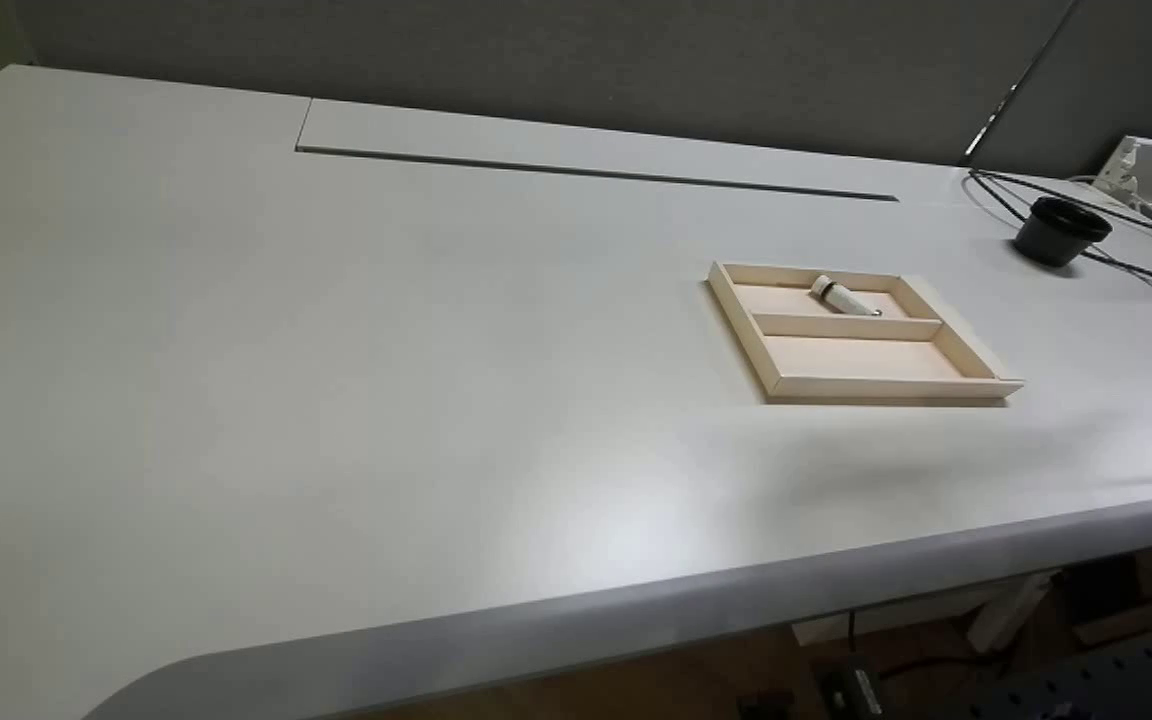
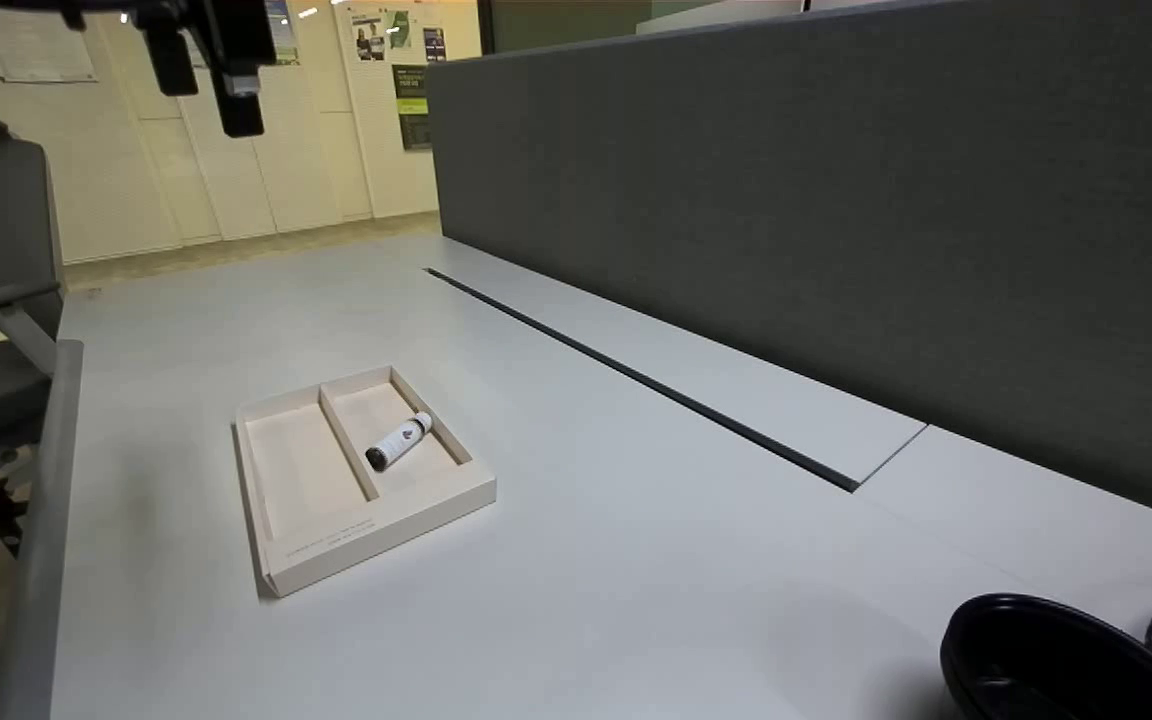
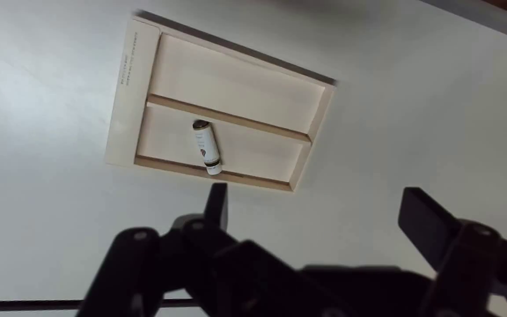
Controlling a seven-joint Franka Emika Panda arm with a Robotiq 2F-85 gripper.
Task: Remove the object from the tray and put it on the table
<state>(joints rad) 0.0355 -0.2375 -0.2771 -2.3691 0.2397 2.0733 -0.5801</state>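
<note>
We have the gripper (image 3: 316, 207) above the bench (image 1: 386, 350), jaws wide apart. The white tube (image 3: 207, 143), dark-banded, lies slantwise in the tray (image 3: 244, 83), in the compartment nearer the bench's edge along the grey partition (image 2: 836, 200). We see the tray between that edge and the rounded one, well apart from the rounded corner. A black cup (image 1: 1051, 240) stands near the partition-side edge, cables (image 1: 1136, 268) beside it.

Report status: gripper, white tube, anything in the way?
Gripper high, open, empty. White tube in the tray, not yet out. Divider and rim at its ends may crowd the grasp.
</note>
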